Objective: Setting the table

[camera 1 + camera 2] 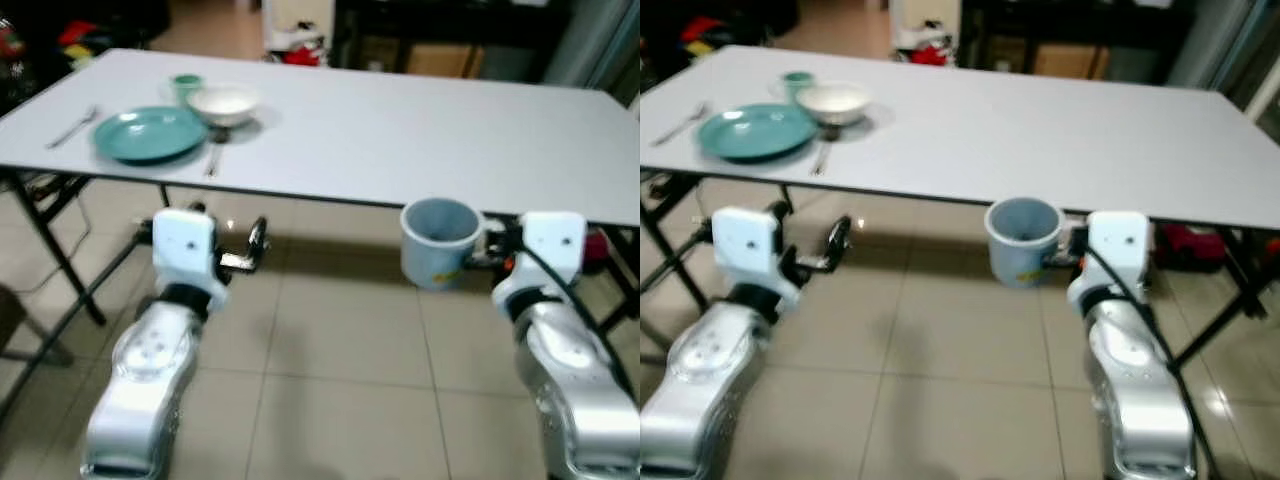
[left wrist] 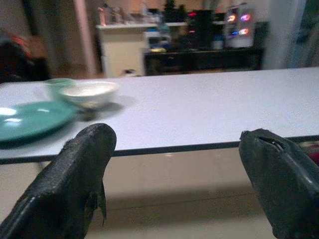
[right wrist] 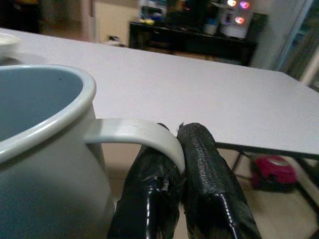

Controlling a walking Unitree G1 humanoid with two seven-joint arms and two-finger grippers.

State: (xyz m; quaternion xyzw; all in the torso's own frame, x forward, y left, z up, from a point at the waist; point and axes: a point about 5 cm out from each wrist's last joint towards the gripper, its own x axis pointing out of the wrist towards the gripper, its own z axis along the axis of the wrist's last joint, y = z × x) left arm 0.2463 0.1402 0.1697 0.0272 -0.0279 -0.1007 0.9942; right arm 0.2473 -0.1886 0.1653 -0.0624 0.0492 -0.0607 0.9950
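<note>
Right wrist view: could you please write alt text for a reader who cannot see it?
The right gripper, jaws shut, pinches the handle of a pale blue mug held just short of a white table. Dark shelving stands behind.

This place looks like a room in a home. A long white folding table [image 1: 400, 130] stands on a floor of beige tiles [image 1: 340, 380]. At about 10 o'clock on the table lie a teal plate [image 1: 150, 133], a white bowl [image 1: 223, 102] and a fork [image 1: 72, 127]. Behind it, at 12 o'clock, are a cream cabinet [image 2: 122, 47] and a dark shelf with small coloured lights [image 2: 238, 17]
</note>
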